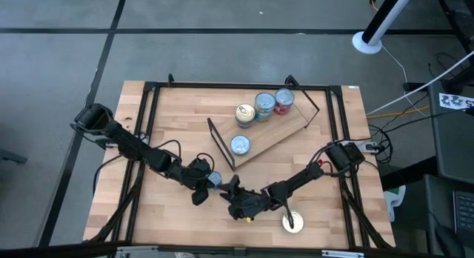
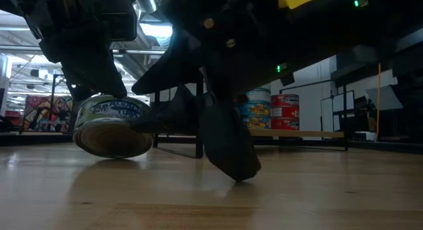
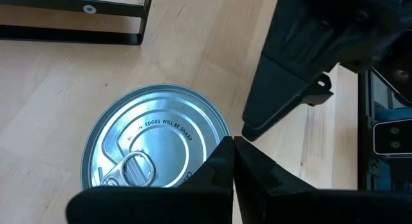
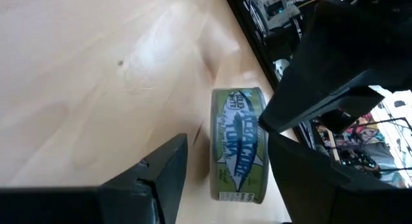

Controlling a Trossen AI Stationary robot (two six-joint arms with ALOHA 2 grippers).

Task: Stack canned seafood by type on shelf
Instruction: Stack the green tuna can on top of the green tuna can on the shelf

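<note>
1. The canned seafood tin [image 1: 213,179] with a blue-green label is held tilted above the tabletop [image 1: 178,124], at about 7 o'clock from the shelf [image 1: 275,132].
2. I see the left gripper [image 1: 205,185] clenched, its fingers pinching the tin by its rim.
3. The right gripper [image 1: 235,185] stands released, close at 3 o'clock of this tin.
4. The shelf, of light wood with black wire ends, carries four round tins with shiny lids; another tin [image 1: 293,222] sits at 5 o'clock.
</note>
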